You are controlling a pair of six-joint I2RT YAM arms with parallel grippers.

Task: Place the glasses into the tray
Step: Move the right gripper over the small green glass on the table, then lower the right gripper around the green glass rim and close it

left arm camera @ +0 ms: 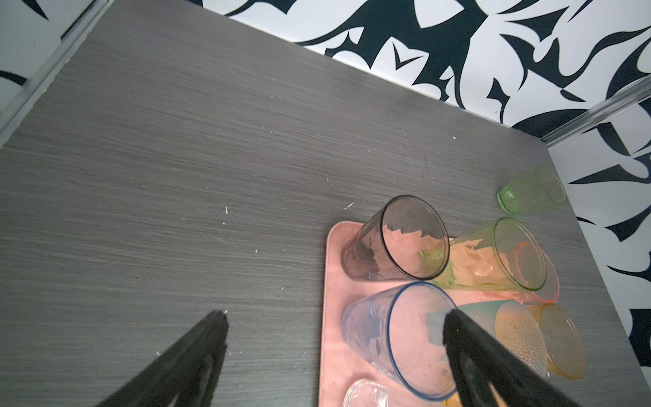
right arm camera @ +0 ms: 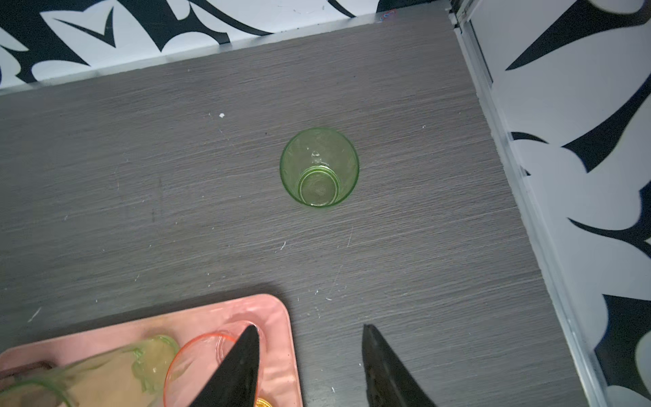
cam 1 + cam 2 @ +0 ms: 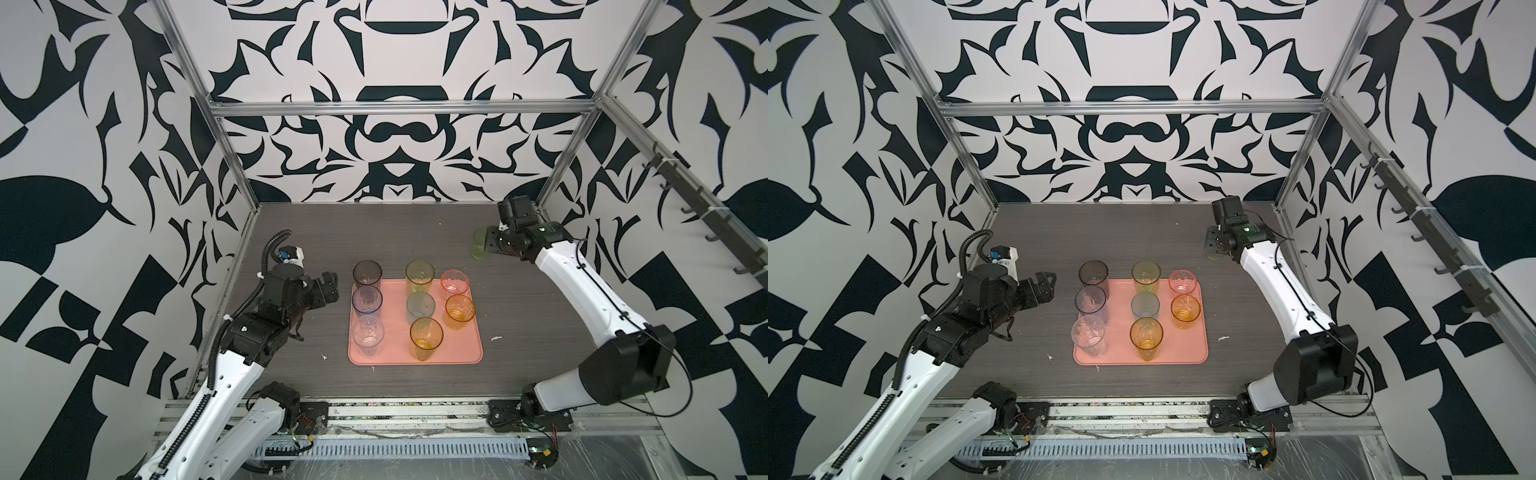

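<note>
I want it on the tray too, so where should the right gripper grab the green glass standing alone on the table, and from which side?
Probably across the side wall of the green glass, just under the rim, coming from the tray side with the right gripper open. It stands upright, mouth up, alone, and widens upward, so it should not slip down.
</note>
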